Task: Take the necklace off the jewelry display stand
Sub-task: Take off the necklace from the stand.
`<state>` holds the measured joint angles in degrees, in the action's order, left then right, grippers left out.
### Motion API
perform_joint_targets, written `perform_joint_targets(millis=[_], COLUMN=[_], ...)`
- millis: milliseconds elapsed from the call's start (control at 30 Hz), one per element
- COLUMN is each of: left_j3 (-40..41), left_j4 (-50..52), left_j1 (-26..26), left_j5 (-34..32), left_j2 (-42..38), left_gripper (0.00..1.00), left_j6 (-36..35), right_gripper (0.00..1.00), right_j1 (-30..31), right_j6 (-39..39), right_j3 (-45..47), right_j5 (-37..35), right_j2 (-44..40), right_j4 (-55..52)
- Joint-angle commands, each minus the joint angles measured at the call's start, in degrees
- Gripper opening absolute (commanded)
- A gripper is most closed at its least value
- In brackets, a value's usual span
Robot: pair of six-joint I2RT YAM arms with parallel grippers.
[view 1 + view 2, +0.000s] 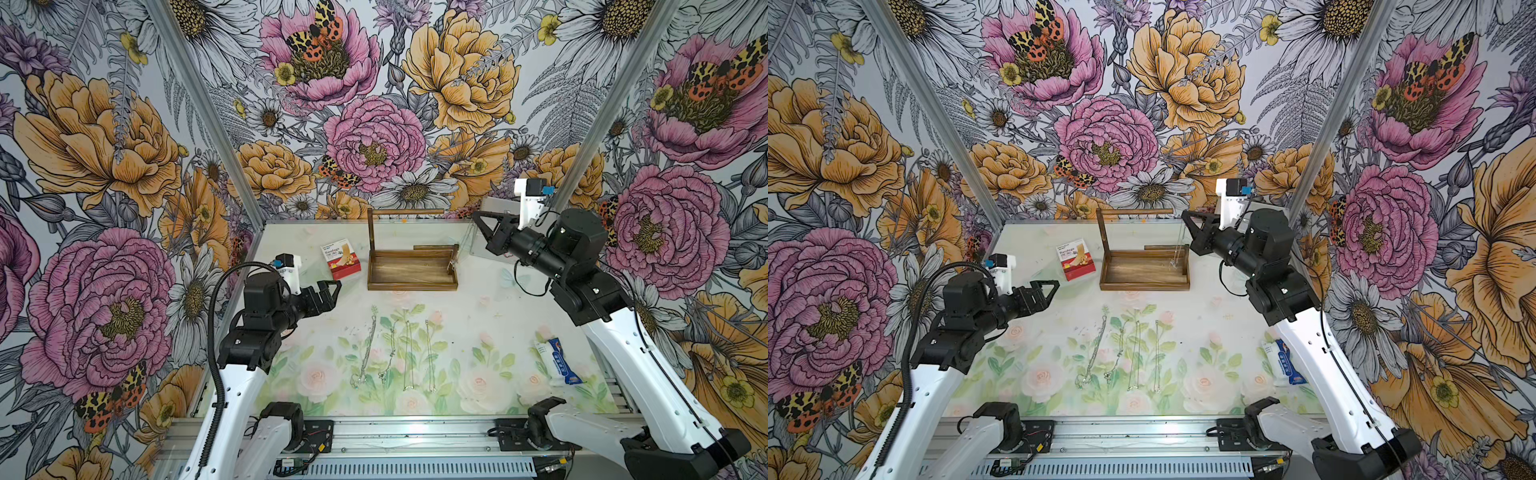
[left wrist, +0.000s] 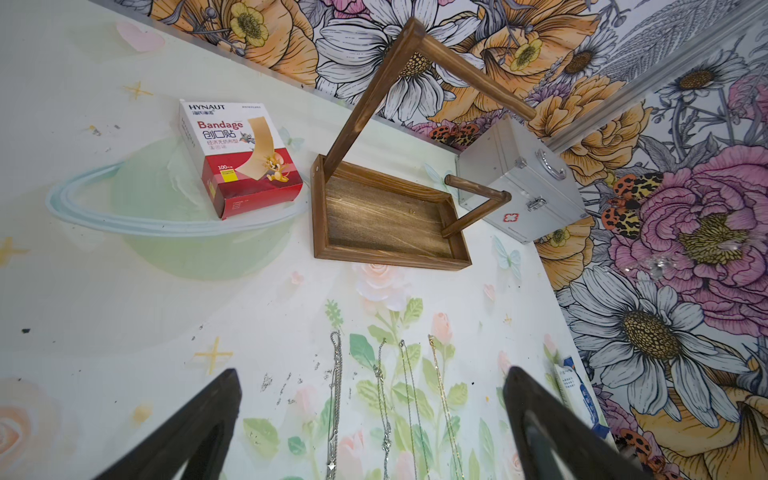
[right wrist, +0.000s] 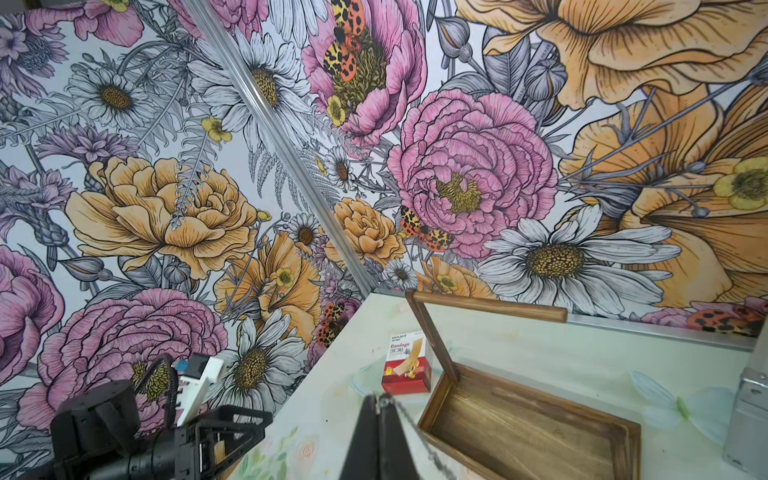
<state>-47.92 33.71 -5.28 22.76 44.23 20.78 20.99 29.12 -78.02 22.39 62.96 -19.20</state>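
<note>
The jewelry display stand (image 1: 411,286) (image 2: 390,216) is dark wood: a shallow tray, a tall post with a top rod, and a short post with a lower rod. My right gripper (image 1: 476,214) (image 3: 379,398) hangs high, just right of the stand, shut on the thin necklace (image 1: 451,262) (image 3: 417,438). The chain drops from its tip to the tray's right end by the short post. Whether it touches the stand I cannot tell. Over the table's left side, my left gripper (image 1: 334,286) (image 2: 370,372) stands open and holds nothing.
Several other necklaces (image 1: 409,357) (image 2: 409,395) lie side by side on the floral mat in front of the stand. A red bandage box (image 1: 340,257) sits left of the stand. A silver metal case (image 2: 523,183) stands behind my right gripper. A blue-white packet (image 1: 559,361) lies at the right.
</note>
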Motion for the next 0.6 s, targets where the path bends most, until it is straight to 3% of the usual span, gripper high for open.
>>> perform_joint_targets(millis=[0,367,567], left_j3=[1.01,0.5,-0.87], left_j4=[-3.51,-5.79,-7.42], left_j1=[-2.33,-18.34,-33.88], left_j5=[4.09,3.8,-5.78], left_j2=[-1.05,-3.78,-3.71], left_gripper=[0.99,0.99,0.99], left_j6=[-1.8,-5.25,-4.55], right_gripper=[0.0,0.0,0.0], right_j1=[0.7,2.45,3.45], right_j6=[-1.16,-2.35,-2.58], right_j3=[1.02,3.41,5.86], right_j5=[3.29,8.05,9.44], right_j2=[-1.68,-4.92,-6.82], right_j4=[-4.79,-12.29,-15.2])
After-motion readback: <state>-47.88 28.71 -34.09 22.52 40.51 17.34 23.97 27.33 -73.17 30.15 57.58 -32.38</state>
